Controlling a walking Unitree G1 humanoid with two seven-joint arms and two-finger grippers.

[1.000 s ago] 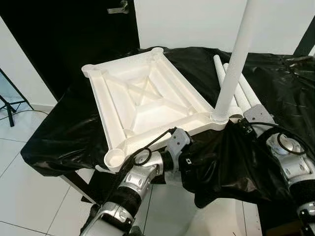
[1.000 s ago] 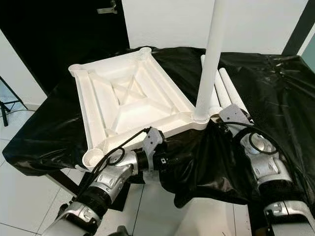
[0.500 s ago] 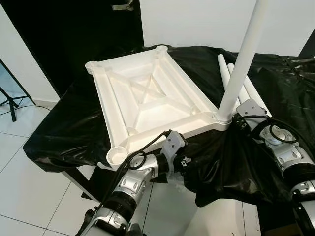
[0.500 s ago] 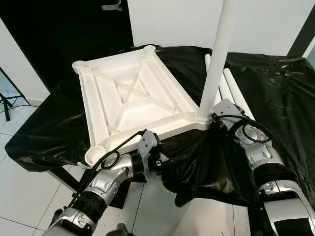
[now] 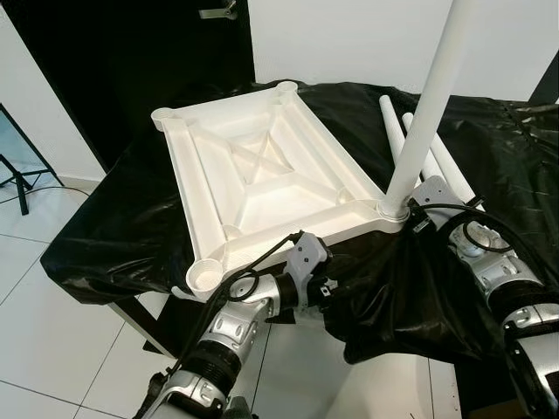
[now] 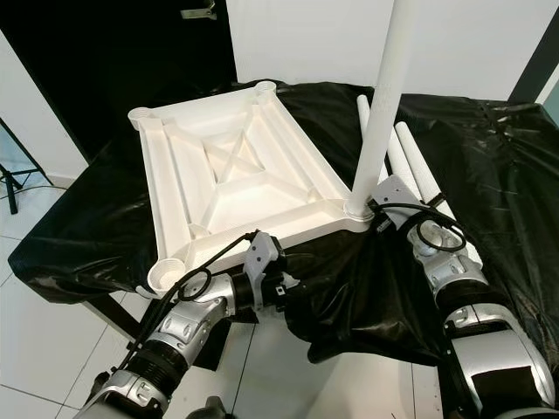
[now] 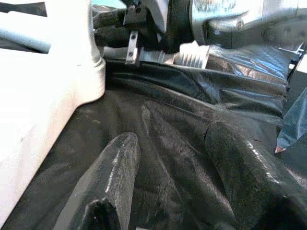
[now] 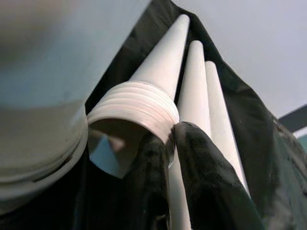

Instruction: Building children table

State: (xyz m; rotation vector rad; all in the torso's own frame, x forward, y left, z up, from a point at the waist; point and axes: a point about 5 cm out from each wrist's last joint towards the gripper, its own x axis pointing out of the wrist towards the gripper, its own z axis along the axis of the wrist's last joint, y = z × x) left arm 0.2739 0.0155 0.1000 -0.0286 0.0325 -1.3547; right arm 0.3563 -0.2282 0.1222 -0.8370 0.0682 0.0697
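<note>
Two arms reaching forward, right hand (image 8: 168, 163) pinching loose leg (image 8: 158, 96), left hand (image 7: 172, 182) released in front of tabletop (image 5: 253, 175).

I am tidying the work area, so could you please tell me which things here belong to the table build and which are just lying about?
For the build:
- white tabletop, lying upside down
- leg standing in its corner socket
- three loose legs beside it
- right gripper at a threaded leg end

Just there:
- black sheet
- stand on the floor

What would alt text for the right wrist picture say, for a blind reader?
Three white table legs lie side by side on black plastic sheeting, the nearest showing its hollow threaded end. The right pincer's black fingers reach toward that end.
</note>
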